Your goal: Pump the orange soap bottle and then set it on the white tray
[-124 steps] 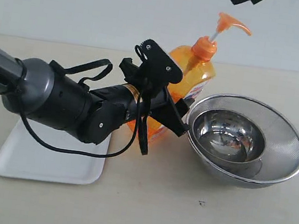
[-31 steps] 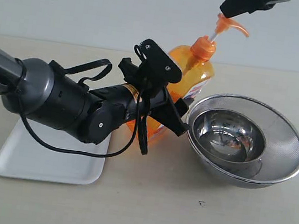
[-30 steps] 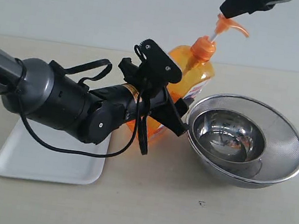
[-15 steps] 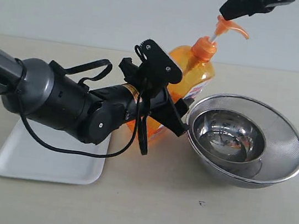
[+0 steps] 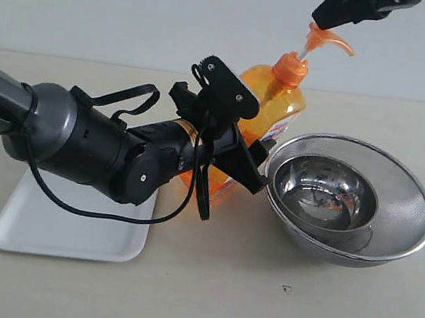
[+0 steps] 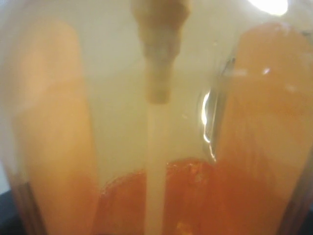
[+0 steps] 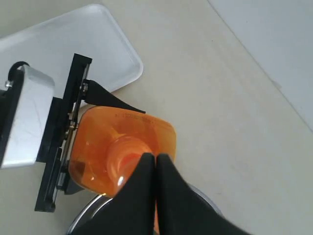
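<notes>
- White tray (image 5: pixel 67 233) lies nearest, flat on the worktop (image 5: pixel 200 300). It has nothing on it, and my left arm crosses above its far edge.
- Left end effector (image 5: pixel 232 130) is clamped across the body of the orange soap bottle (image 5: pixel 279 105), one finger on each side. The left wrist view shows only orange plastic and the dip tube, very close.
- The bottle is off the tray, to its right, just beside the nested steel bowls (image 5: pixel 407 210). Its base is hidden behind my fingers, so I cannot tell whether it rests on the worktop.
- Pump head (image 5: pixel 328 39) sits high with the white stem showing, so it is not yet pressed. The spout points out over the bowls.
- Right end effector (image 7: pixel 155 161) has its fingers pinched together on nothing, and its tip is at the top of the pump head.
- Step in hand, as I judge it, is the pump stroke.
- Next, the right end effector presses straight down the stem while the left one holds the bottle firm. An off-centre push could slide off the head.
- After that the right end effector lifts clear and the left carries the bottle across to the tray.
</notes>
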